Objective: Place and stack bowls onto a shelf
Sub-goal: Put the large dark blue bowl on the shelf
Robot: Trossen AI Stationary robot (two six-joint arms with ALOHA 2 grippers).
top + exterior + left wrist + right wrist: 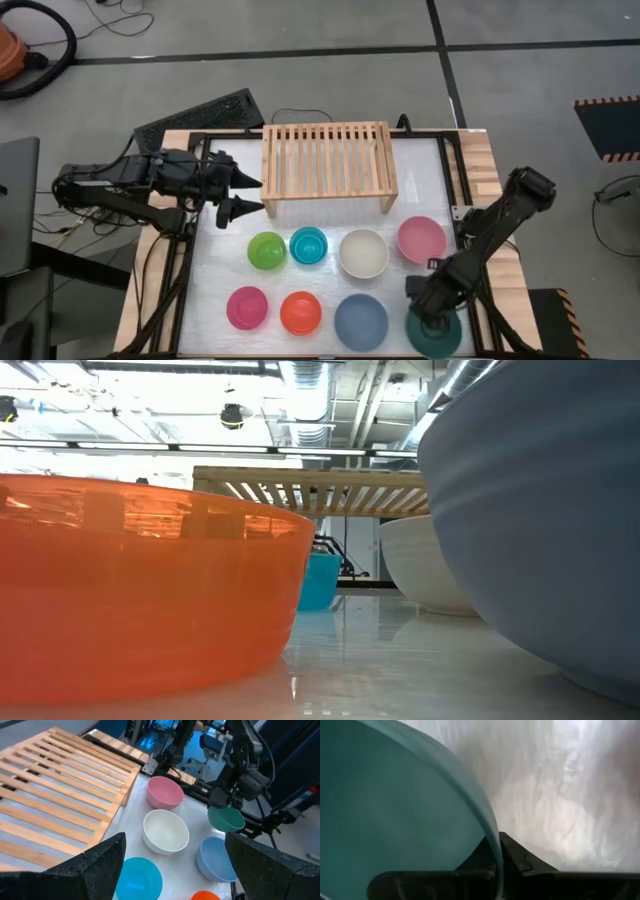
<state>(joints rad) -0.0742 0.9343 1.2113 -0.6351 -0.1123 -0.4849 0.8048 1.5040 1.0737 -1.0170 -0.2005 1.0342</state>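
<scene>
right gripper at bench's near right corner, jaws pinching teal green bowl by its rim. thin stiff plastic, likely light, slippery; rim pinch suits. left gripper jaws spread, beside shelf.

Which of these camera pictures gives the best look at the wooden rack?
The high view: it shows the whole shelf from above, slats and both ends, with nothing on it. The left wrist view catches part of its slatted top; the low view its front edge and slats from beneath, behind bowls. The right wrist view misses it.
</scene>
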